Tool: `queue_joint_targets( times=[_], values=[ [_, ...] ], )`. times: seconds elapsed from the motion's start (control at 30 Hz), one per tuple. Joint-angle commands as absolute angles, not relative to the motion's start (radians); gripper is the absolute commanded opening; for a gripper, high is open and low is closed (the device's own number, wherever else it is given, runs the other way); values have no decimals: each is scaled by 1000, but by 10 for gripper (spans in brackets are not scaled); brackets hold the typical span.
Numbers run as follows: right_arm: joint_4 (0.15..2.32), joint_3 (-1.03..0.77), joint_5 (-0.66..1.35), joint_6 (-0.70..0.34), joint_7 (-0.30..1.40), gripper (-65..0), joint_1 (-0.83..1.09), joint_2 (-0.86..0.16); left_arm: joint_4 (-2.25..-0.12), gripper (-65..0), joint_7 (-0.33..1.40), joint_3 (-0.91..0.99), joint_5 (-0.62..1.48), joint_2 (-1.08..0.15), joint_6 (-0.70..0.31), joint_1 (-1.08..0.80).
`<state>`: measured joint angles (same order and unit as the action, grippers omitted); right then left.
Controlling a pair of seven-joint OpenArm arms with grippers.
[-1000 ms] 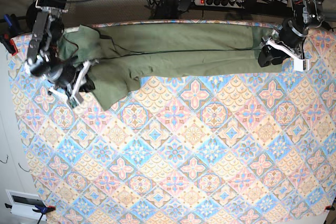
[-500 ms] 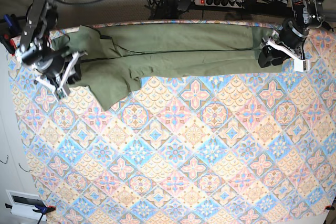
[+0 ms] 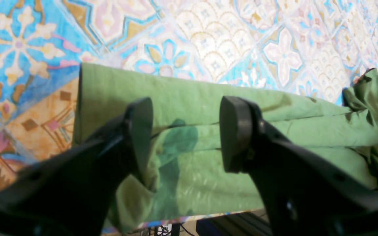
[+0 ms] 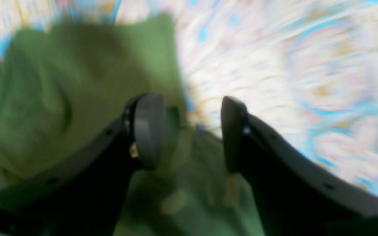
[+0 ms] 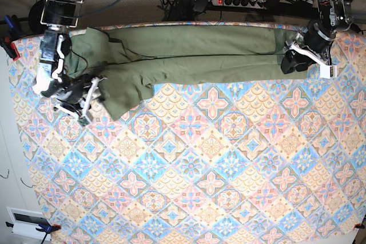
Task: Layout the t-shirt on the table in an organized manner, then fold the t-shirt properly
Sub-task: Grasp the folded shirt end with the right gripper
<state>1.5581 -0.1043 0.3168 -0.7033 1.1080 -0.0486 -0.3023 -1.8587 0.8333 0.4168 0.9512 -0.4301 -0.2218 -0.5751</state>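
Note:
The olive-green t-shirt (image 5: 189, 50) lies stretched in a long, creased band along the far edge of the table (image 5: 211, 170), with a flap hanging toward the near left. My right gripper (image 5: 86, 98) is at the shirt's left end. The blurred right wrist view shows that gripper (image 4: 189, 134) open, with the t-shirt (image 4: 61, 82) below and nothing pinched. My left gripper (image 5: 294, 58) is at the shirt's right end. It (image 3: 185, 131) is also open, its fingers (image 3: 139, 131) standing apart over the folded cloth (image 3: 307, 111).
A power strip with cables (image 5: 240, 1) lies behind the table. A red clamp (image 5: 8, 47) sits at the left edge and a white box (image 5: 26, 221) at the near left corner. The patterned cloth (image 3: 208, 39) is bare in front of the shirt.
My right gripper swung up and left, came back down to the shirt's left end, and its jaws have opened. The left arm has stayed put.

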Motion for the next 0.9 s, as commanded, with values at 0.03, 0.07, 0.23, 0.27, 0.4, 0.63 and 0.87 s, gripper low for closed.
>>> queue_joint_targets(
  times=[0.03,0.07,0.23,0.27,0.4,0.63,0.87],
  values=[
    [1534,-65,323,-698,1049,-334,-131,-320,-1873,-346,816,426,964,-443,-228,-576],
    [1517,-51,323,-698,1043,-330,-142,-320,-1873,-346,816,426,964,-443,-228,-576],
    [1386,-30,323,-698,977,-326,-150,-320,-1873,-346,816,426,964,-443,-228,-576],
    [1349,-30,323,-698,964,-325,-154,-318,-1873,-346,816,426,964,-443,-228,-576],
    [1256,-28,321,-698,938,-325,-205,-318,-1873,-346,816,426,964,-443,-228,-576],
    [1231,-27,321,-698,931,-328,-202,-318,-1871,-346,816,426,964,-444,-228,-570],
    [1242,71,326,-698,932,-422,-188,-320,-1863,-346,816,426,963,-444,-228,-552]
  ],
)
